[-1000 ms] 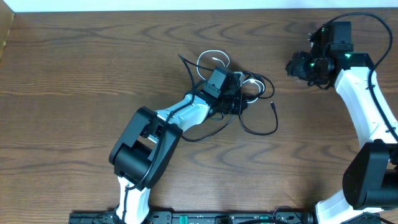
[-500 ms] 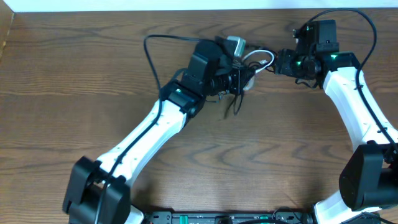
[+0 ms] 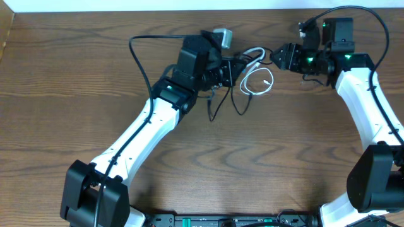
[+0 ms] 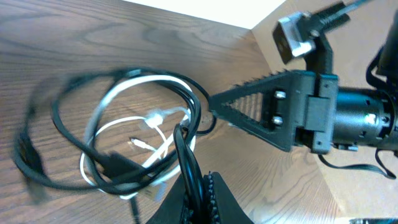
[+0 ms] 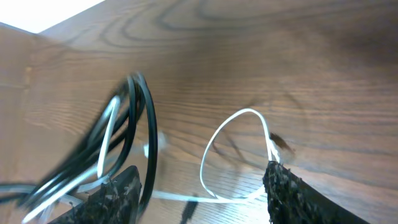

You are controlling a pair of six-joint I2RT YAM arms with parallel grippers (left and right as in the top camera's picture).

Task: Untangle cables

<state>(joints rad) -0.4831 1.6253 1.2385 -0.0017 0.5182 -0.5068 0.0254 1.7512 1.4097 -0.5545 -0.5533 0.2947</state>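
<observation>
My left gripper (image 3: 238, 65) is raised over the far middle of the table and is shut on the black cable (image 4: 186, 146), which runs between its fingers in the left wrist view (image 4: 200, 180). The black cable (image 3: 214, 104) hangs from it in loose loops. The white cable (image 3: 259, 82) is threaded through those loops and forms a loop above the wood; it also shows in the left wrist view (image 4: 155, 118). My right gripper (image 3: 276, 57) is open just to the right, facing the bundle. In the right wrist view (image 5: 199, 199) the white loop (image 5: 230, 155) lies between its spread fingers.
The left arm's own thick black cable (image 3: 142, 39) arcs over the table at the back. A pale wall edge (image 3: 126, 5) runs along the far side of the wooden table (image 3: 76, 94). A small grey camera block (image 3: 224, 36) sits on the left wrist.
My left gripper has lifted the tangled cables from mid-table to the back. My right gripper has moved left up to them. The white loop now hangs out lower to the right.
</observation>
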